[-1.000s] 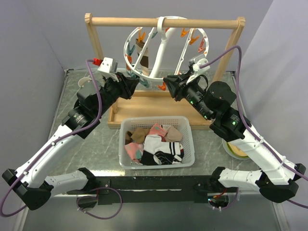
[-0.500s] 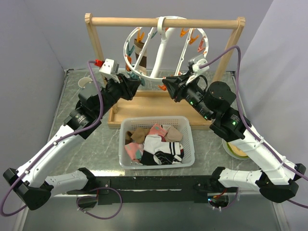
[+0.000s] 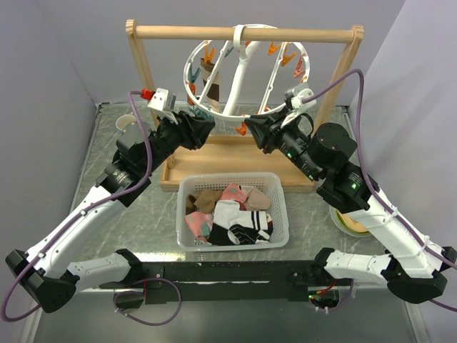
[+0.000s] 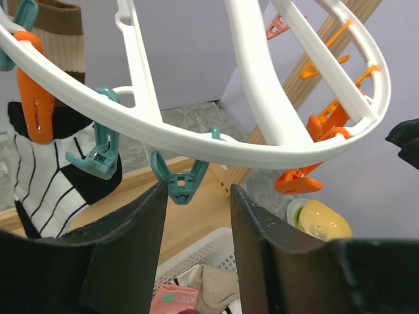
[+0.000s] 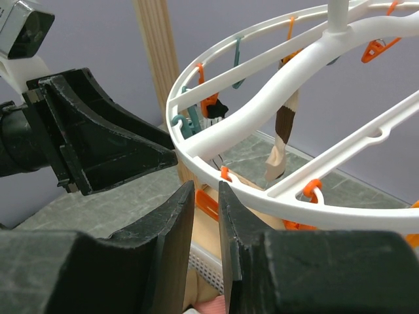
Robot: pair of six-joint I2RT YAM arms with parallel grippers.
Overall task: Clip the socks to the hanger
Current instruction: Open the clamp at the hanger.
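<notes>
L gripper (image 3: 203,128) sat at the low front rim of the hanger (image 3: 246,71), jaws moderately apart w/ nothing held; a teal peg (image 4: 180,183) hung just above the gap. R gripper (image 3: 250,127) faced it from the other side, jaws down to a narrow slit w/ an orange peg (image 5: 208,203) showing in it; couldn't tell if pinched. The hanger hung by its hook from a wooden frame (image 3: 243,32), over a wooden tray (image 3: 214,153). A striped sock (image 4: 39,170) and a brown sock (image 5: 281,144) were clipped on. The other socks (image 3: 228,214) lay in a white basket (image 3: 282,214), near side of the tray. A yellowish dish (image 3: 346,221) was partly hidden under the R arm.
</notes>
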